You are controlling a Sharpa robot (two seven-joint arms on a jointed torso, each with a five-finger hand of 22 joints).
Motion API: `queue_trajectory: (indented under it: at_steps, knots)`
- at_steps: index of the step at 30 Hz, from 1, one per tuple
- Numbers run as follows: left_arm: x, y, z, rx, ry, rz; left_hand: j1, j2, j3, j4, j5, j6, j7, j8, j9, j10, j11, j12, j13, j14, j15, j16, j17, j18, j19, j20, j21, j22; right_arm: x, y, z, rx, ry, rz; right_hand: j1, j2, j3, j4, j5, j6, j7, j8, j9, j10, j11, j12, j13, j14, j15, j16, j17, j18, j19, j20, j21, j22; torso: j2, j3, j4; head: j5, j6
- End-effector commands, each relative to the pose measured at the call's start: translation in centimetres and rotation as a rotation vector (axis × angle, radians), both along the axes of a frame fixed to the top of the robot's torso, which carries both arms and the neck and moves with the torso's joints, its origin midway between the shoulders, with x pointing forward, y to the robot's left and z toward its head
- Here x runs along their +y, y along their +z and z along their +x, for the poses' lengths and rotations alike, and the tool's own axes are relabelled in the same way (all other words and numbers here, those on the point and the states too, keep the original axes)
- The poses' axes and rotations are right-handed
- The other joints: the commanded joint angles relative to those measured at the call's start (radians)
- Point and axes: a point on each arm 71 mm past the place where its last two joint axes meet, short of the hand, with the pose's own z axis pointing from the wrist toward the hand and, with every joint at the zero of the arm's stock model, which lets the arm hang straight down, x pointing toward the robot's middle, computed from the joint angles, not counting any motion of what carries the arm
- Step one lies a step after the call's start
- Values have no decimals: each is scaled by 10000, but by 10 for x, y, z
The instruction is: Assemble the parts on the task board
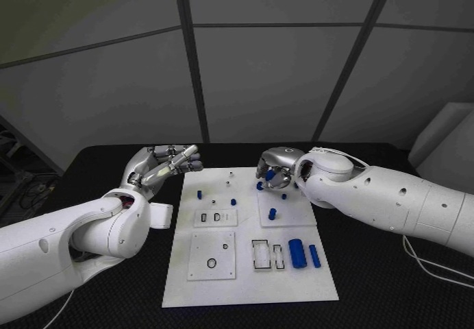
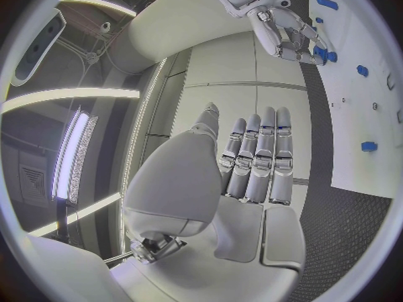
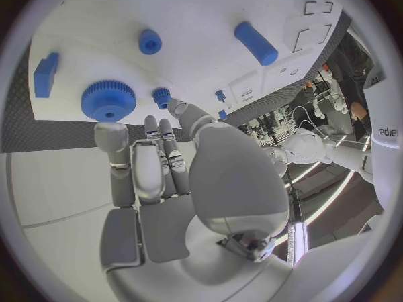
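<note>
The right hand [image 1: 275, 171] hangs over the far right part of the board [image 1: 252, 288], fingers [image 3: 134, 161] curled down toward a large gear [image 3: 108, 100] and a small gear [image 3: 161, 96] just beside it; whether they already pinch a part I cannot tell, since the head view shows only a blue piece half hidden under the hand. The left hand [image 1: 163, 164] is raised off the board's far left corner, above the bench [image 1: 98, 171], fingers straight, close together and holding nothing. The step in hand looks like picking or seating a gear. To do it well, the right hand should come straight down, close evenly on the gear's rim, keep it level, and turn it slightly so the teeth mesh with the neighbour. The loose pegs [image 1: 296, 252] near the board's front edge wait close together. The left hand might steady the board.
</note>
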Motion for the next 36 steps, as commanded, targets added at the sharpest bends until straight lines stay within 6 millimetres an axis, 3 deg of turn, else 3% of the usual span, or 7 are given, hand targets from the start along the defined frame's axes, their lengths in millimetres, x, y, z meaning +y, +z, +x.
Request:
queue_trajectory:
  at_steps: [1, 13, 24, 36]
  knots:
    - [-2, 2, -1, -71, -183, -31, -35, 28, -44, -30, -34, 30, 41, -41, -11, -1, 48, -47, 4, -95, 4, -49, -11, -314, 0, 72, -34, -13, 2, 0, 1, -7, 34, -201, 77, 38, 76, 9, 36, -112, 0, -52, -8, 70, 13, 42, 13, 442, 55, 56, 40, -127, 91, -18, 71, 57, 25, 5, 2, 5, -5]
    - [-1, 2, -2, -55, -216, -37, -37, 36, -45, -32, -33, 26, 45, -50, -11, -7, 51, -57, 4, -95, 6, -58, -11, -313, -1, 75, -39, -18, 4, -3, 5, 157, 13, -341, 109, 94, 229, 19, 21, -148, -7, -41, -5, 222, -14, 88, 16, 447, 38, 239, 252, -153, 135, -24, 255, 278, 77, 20, 20, 4, -68]
    - [-1, 2, -2, -48, -215, -33, -37, 40, -44, -33, -33, 25, 47, -55, -11, -9, 53, -63, 4, -94, 7, -63, -10, -313, -2, 76, -41, -20, 6, -6, 6, 403, 36, -525, 110, 136, 392, 49, 14, -31, -23, 9, 25, 421, -52, 138, 20, 444, 17, 363, 375, -171, 148, -39, 399, 444, 101, 11, 34, -5, -102]
    - [0, 2, -2, -40, -230, -34, -37, 45, -44, -35, -33, 23, 49, -61, -11, -13, 55, -70, 4, -93, 8, -69, -10, -312, -2, 78, -44, -23, 7, -6, 7, 426, 71, -534, 244, 327, 777, 51, -107, 463, -28, 148, 111, 942, -139, 264, 54, 454, -52, 567, 599, -210, 215, -89, 663, 771, 116, 12, 27, -3, -118]
